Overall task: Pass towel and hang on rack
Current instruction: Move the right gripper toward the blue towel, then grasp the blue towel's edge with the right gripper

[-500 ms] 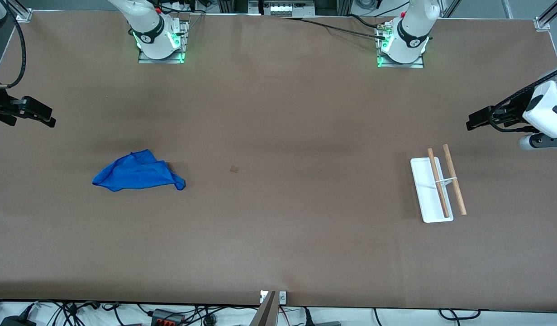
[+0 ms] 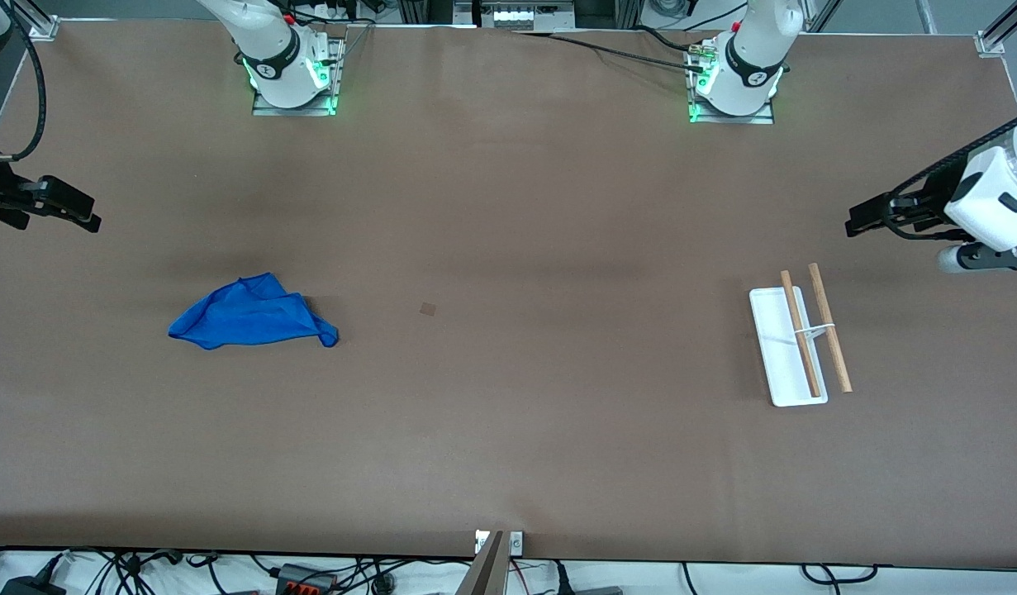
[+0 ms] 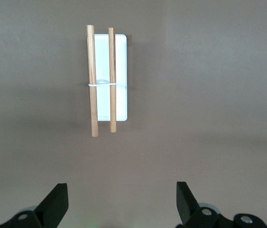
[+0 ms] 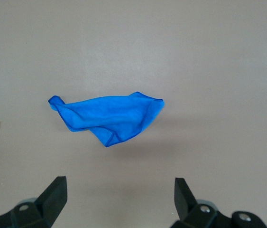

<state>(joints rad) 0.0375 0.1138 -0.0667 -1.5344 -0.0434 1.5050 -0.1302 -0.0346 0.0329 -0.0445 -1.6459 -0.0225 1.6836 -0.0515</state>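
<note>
The left pincer (image 2: pixel 855 223) has crept a little higher in the front view and slightly toward the table's middle; the towel, the rack and the right pincer (image 2: pixel 91 219) sit as before. Nearest the front camera, the rack (image 2: pixel 793 347) stands on the surface (image 2: pixel 508 430) toward the left arm's end, its two wooden rods (image 2: pixel 829 326) bare. The towel (image 2: pixel 248 316) lies crumpled on the surface toward the right arm's end, well apart from the rack.

Both pincers hang with fingers spread wide, holding nothing. The pickup falls to the right arm: I would bring it down over a raised fold, pinch near an edge so the cloth hangs free for the handover.

Both arms are largely cut off at the front view's sides, and the towel's underlying folds are hidden.
</note>
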